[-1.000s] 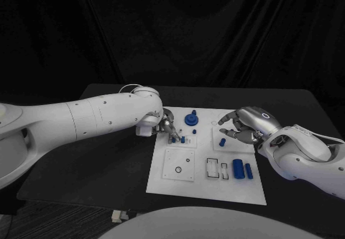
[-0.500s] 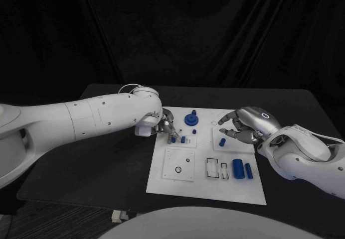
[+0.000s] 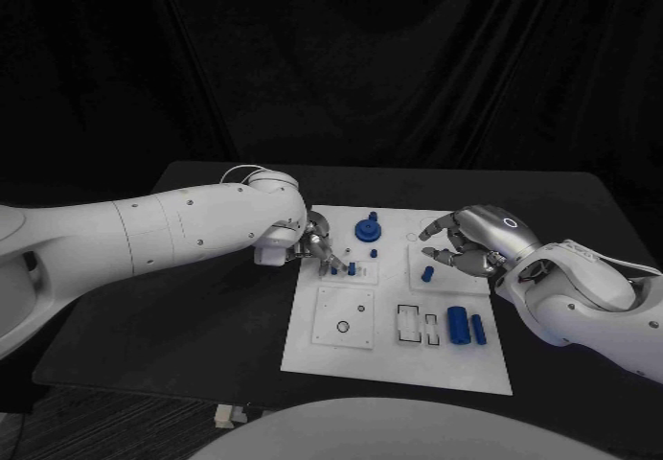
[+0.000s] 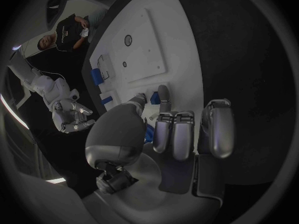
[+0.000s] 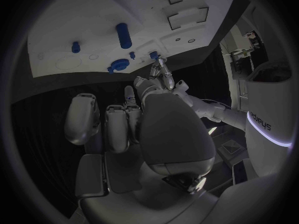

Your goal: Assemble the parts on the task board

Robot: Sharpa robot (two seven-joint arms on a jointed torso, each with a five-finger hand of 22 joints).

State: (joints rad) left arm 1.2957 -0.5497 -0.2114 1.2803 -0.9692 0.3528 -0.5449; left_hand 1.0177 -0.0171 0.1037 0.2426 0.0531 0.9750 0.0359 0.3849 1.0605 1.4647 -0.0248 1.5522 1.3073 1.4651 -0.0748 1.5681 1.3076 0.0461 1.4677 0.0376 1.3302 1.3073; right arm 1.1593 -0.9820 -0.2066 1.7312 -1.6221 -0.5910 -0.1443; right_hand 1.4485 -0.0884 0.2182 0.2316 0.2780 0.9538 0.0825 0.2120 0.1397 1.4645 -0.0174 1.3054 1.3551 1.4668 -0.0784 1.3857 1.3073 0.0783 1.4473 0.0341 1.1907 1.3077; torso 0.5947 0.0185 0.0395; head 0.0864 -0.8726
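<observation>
Head view: left hand pinches a small blue part on the task board; right hand hovers curled, holding nothing.

The left hand crowds the small blue upright pegs at the white rectangular task board's far left; the right hand blocks its far right; the near edge lies open
</observation>
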